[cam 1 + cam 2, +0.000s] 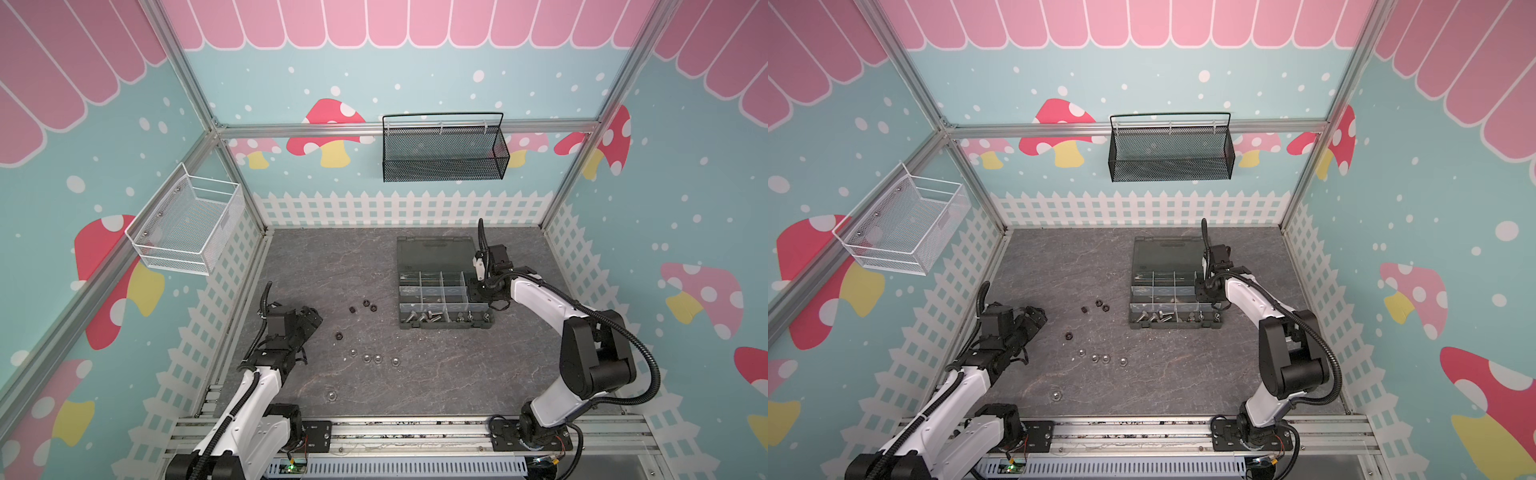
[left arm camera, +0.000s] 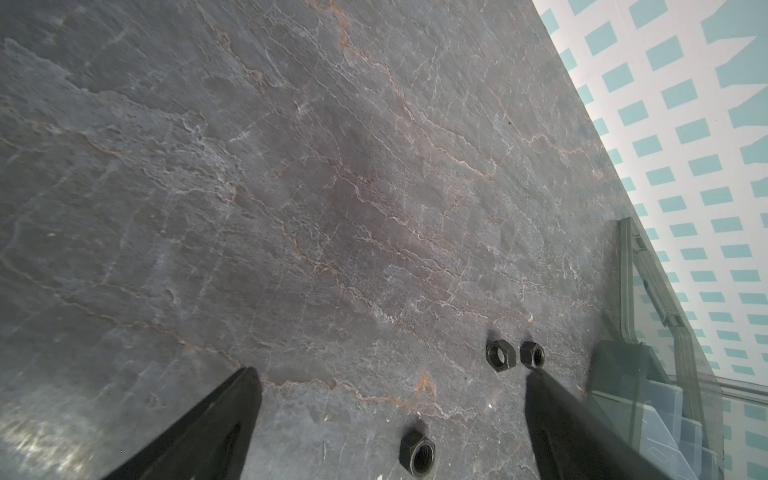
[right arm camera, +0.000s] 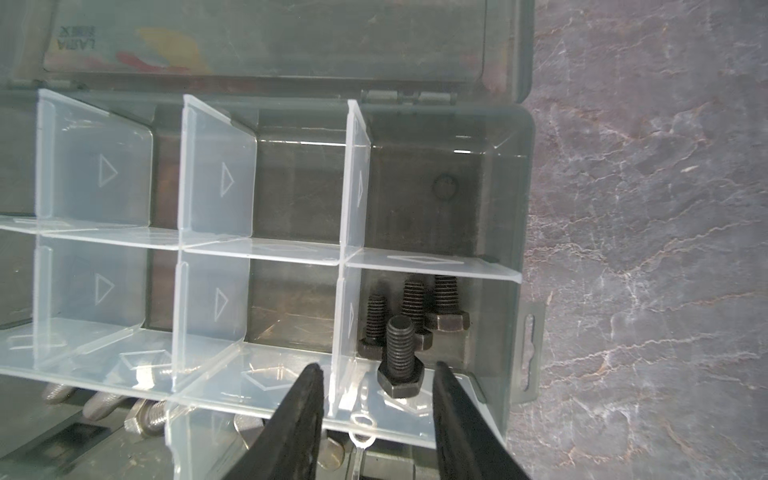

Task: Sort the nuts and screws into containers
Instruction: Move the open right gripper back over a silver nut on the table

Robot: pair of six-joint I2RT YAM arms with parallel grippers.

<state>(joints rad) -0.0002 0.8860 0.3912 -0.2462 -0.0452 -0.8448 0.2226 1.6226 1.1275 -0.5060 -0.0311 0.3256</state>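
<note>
Black screw [image 3: 401, 361] stands head-down between the fingers of the right hand [image 3: 377, 368]. It is inside the organizer box [image 3: 511, 208], middle row, end compartment [image 3: 490, 316] against the side wall. Jaws are parted wider than the screw's head with a gap on one side, so we read it as let go, not gripped. Whether it rests on the compartment floor we cannot tell. Three more black screws [image 3: 415, 307] lie just behind it in that compartment. Silver screws [image 1: 424, 318] sit in the front row.

Left hand [image 2: 390, 370] is spread wide and holds nothing, low over the worktop [image 2: 332, 166]. Black nuts [image 2: 500, 355] lie loose just ahead of its fingertips. Silver nuts [image 1: 372, 358] lie loose nearer the front edge, well apart from the box.

Step in hand, as we judge it: dropping a black screw in with its kind. To do it well, open fully before lifting, then go straight up so neither finger drags the screw out. One finger shows just beside the clear divider [image 3: 353, 249], so no sideways move. Screws look all boxed and the nuts are all on the worktop, so the next pick is likely there.
</note>
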